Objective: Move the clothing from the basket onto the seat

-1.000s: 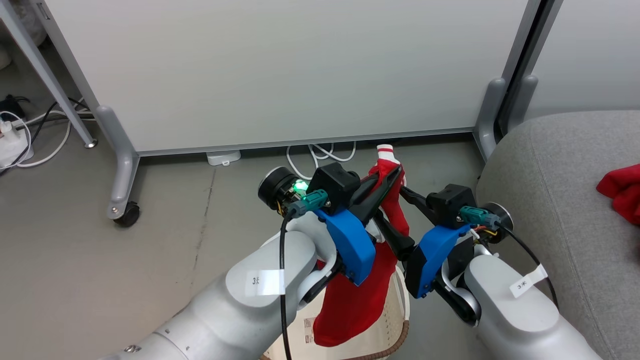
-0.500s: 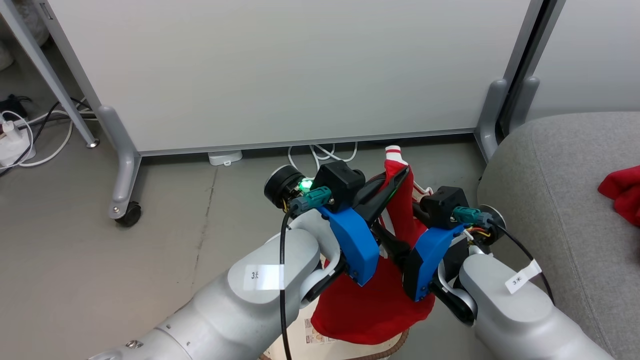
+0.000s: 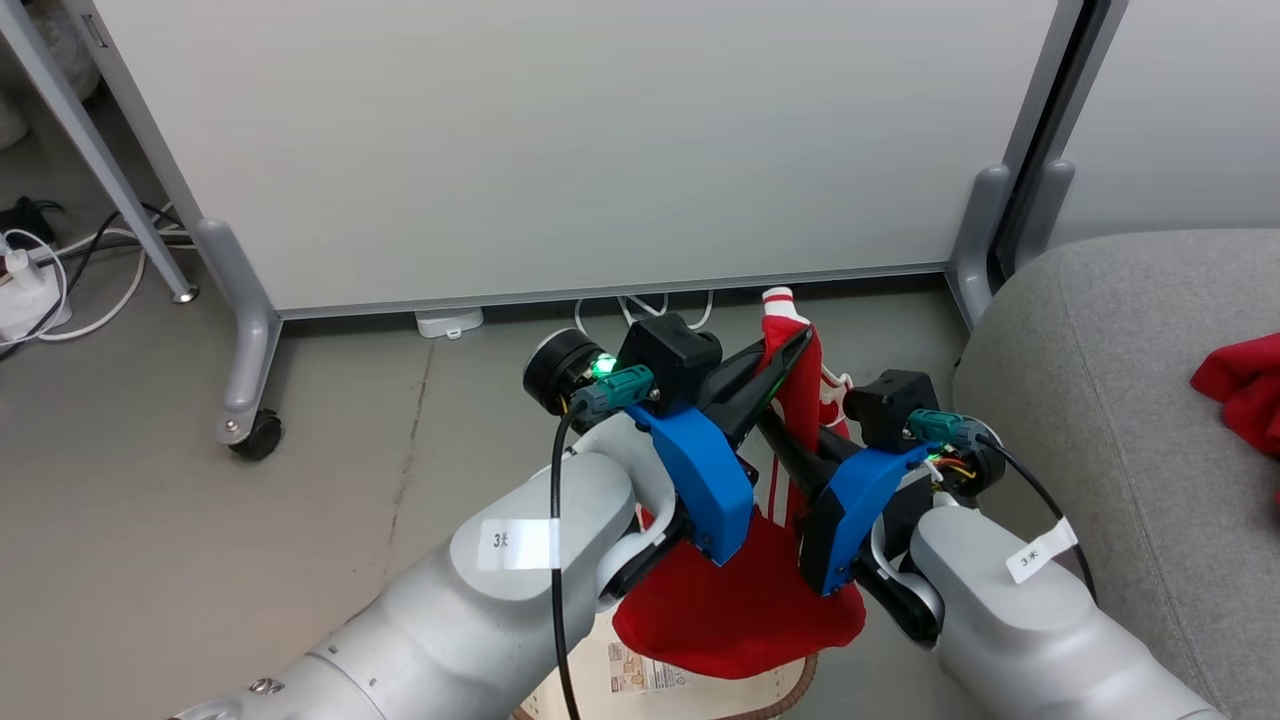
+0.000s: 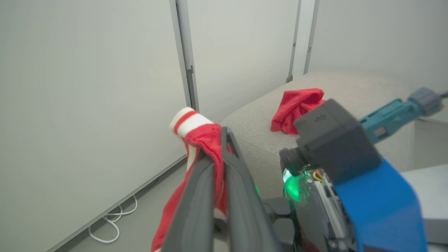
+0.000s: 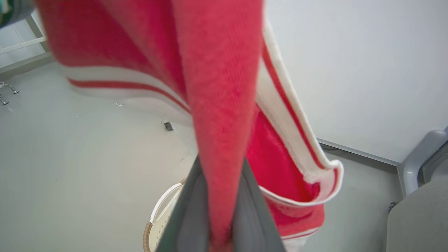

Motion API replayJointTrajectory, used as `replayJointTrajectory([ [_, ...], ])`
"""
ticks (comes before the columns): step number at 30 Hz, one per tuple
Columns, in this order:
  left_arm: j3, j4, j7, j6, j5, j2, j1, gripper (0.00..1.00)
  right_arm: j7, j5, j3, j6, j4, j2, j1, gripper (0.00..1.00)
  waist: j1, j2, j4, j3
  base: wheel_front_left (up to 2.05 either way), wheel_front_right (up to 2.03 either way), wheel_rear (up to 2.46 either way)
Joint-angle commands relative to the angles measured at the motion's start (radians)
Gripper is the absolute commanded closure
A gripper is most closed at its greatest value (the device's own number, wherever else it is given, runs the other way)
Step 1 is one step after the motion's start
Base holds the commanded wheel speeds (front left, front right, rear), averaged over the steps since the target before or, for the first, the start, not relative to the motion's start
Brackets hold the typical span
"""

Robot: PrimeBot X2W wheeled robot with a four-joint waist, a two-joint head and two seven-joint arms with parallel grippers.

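Jaws of the right gripper (image 3: pixel 775 425) are now closed on the red garment (image 3: pixel 740 600), not spread wide as a moment ago, and the left gripper (image 3: pixel 795 345) pinches it too, so it hangs over the basket (image 3: pixel 790 690), ready to go right to the seat (image 3: pixel 1100 400).

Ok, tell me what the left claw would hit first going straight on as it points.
Past the red garment it grips, the left claw aims at the white partition panel, near the grey seat; depth is unclear, so probably the panel.
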Motion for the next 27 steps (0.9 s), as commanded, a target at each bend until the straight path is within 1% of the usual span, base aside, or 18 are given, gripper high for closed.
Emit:
replayJointTrajectory([
  [1, 0.008, 0.001, -0.006, -0.001, -0.001, -0.001, -0.02, 1.0, -0.006, 0.006, 0.003, 0.0, 0.006, 0.002, -0.018, 1.0, 0.0, 0.0, -0.001, -0.001, 0.0, 0.0, 0.0],
  [17, 0.001, 0.011, -0.006, -0.002, 0.003, -0.001, -0.01, 1.0, -0.02, 0.039, 0.019, 0.0, 0.034, 0.011, -0.023, 1.0, 0.0, 0.0, -0.01, -0.01, 0.0, 0.0, 0.0],
  [18, 0.004, 0.012, -0.006, -0.002, 0.005, -0.001, -0.008, 0.84, -0.021, 0.04, 0.018, 0.0, 0.035, 0.011, -0.023, 1.0, 0.0, 0.0, -0.01, -0.009, 0.0, 0.0, 0.0],
  [20, 0.026, 0.006, -0.006, 0.0, 0.008, -0.001, 0.002, 0.45, -0.021, 0.04, 0.016, 0.0, 0.032, 0.011, -0.023, 1.0, 0.0, 0.0, -0.01, -0.008, 0.0, 0.0, 0.0],
  [21, 0.042, 0.0, -0.006, 0.004, 0.01, -0.001, 0.013, 0.02, -0.02, 0.039, 0.015, 0.0, 0.03, 0.011, -0.022, 1.0, 0.0, 0.0, -0.011, -0.008, 0.0, 0.0, 0.0],
  [23, 0.079, -0.012, -0.006, 0.011, 0.023, 0.004, 0.037, 0.0, -0.02, 0.036, 0.01, 0.0, 0.023, 0.008, -0.018, 1.0, 0.0, 0.0, -0.013, -0.006, 0.0, 0.0, 0.0],
  [27, 0.167, -0.071, -0.006, 0.033, 0.087, 0.043, 0.119, 0.0, -0.021, 0.027, -0.003, 0.0, 0.003, 0.003, -0.015, 1.0, 0.0, 0.0, -0.017, 0.003, 0.0, 0.0, 0.0],
])
